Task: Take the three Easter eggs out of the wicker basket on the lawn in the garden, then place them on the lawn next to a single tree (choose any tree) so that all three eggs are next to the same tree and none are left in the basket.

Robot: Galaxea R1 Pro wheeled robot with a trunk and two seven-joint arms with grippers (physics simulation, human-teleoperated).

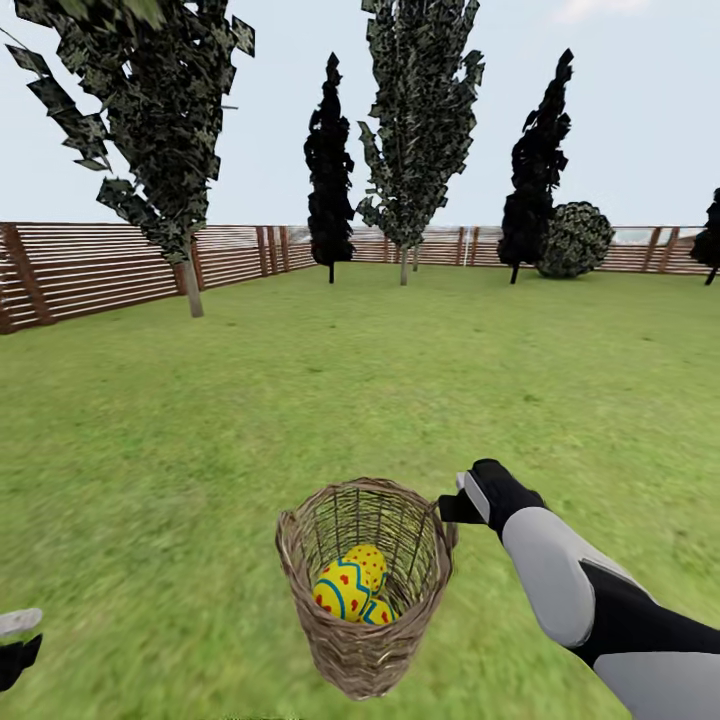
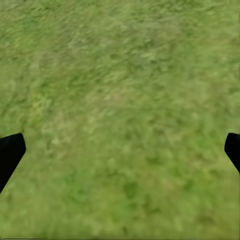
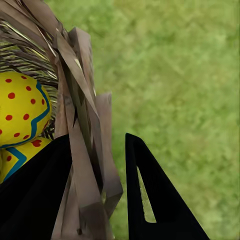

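Woven brown-tan twigs make the wicker basket [image 1: 365, 590], a small round bucket shape that hangs upright above the lawn [image 1: 300, 400]. The right pincer [image 1: 452, 508] is at its rim: in the right wrist view one black finger [image 3: 30, 200] is inside the basket wall [image 3: 85, 165] and the other finger [image 3: 155, 200] is outside it, so the pincer pinches the wicker rim between them. Just inside the wall, next to the inner finger, lie the Easter eggs [image 1: 350, 585], bright yellow with red dots and hearts and a blue zigzag. I can count three of them in the head view, packed together on the bottom, the third one half hidden under the others.

The left pincer [image 2: 120, 150] hangs over bare grass, well apart from the basket; its two black fingertips [image 2: 10, 152] stand wide apart at the edges of the left wrist view, so it is spread and holds nothing.

Far beyond the right pincer, a brown slatted fence [image 1: 100, 265] closes the garden. Before it stand two trees with blocky green leaves [image 1: 165, 130], three black conifers [image 1: 330, 170] and one round bush [image 1: 575, 240]. Only open grass lies between the basket and the trees.
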